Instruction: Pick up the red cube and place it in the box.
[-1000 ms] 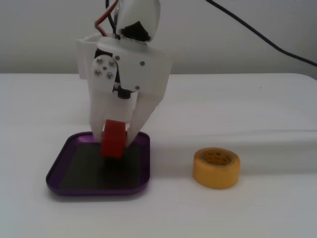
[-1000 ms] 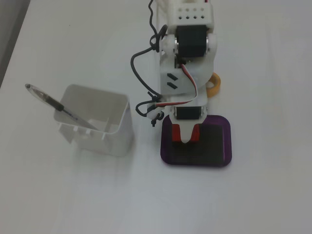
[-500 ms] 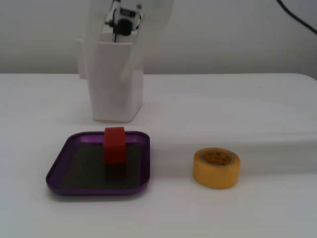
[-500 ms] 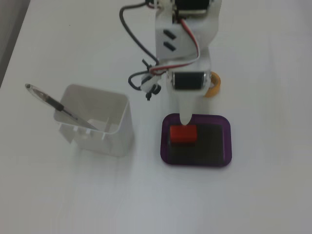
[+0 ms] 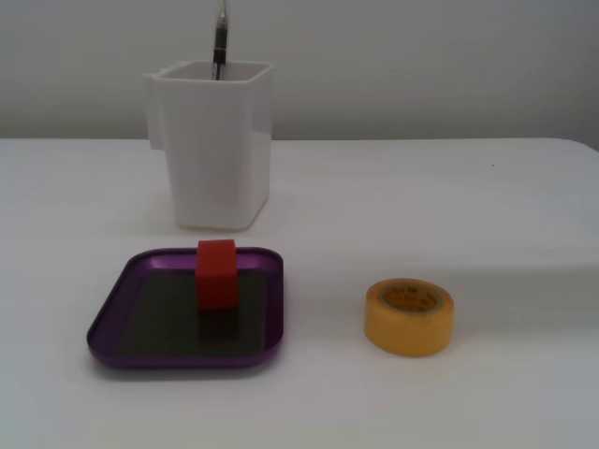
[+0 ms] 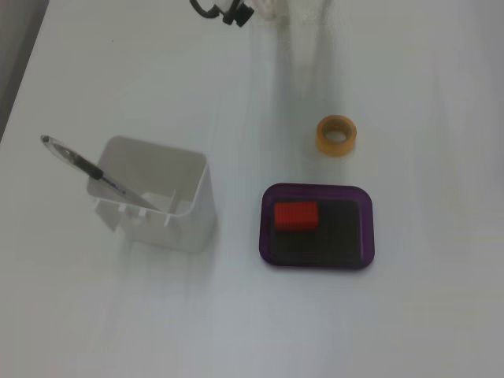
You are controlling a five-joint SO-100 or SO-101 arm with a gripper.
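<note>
The red cube (image 5: 216,273) stands inside the purple tray, the box (image 5: 110,327), on the tray's dark bottom near the far rim in a fixed view. In the top-down fixed view the cube (image 6: 296,216) lies in the left part of the tray (image 6: 367,236). Nothing touches the cube. The gripper shows in only one view; a small dark and white piece of it (image 6: 230,12) pokes in at the top edge of the top-down view.
A tall white square container (image 5: 213,150) with a pen (image 5: 220,42) in it stands behind the tray; it also shows left of the tray (image 6: 161,201). A yellow tape roll (image 5: 409,317) sits on the white table, also seen in the top-down view (image 6: 336,135).
</note>
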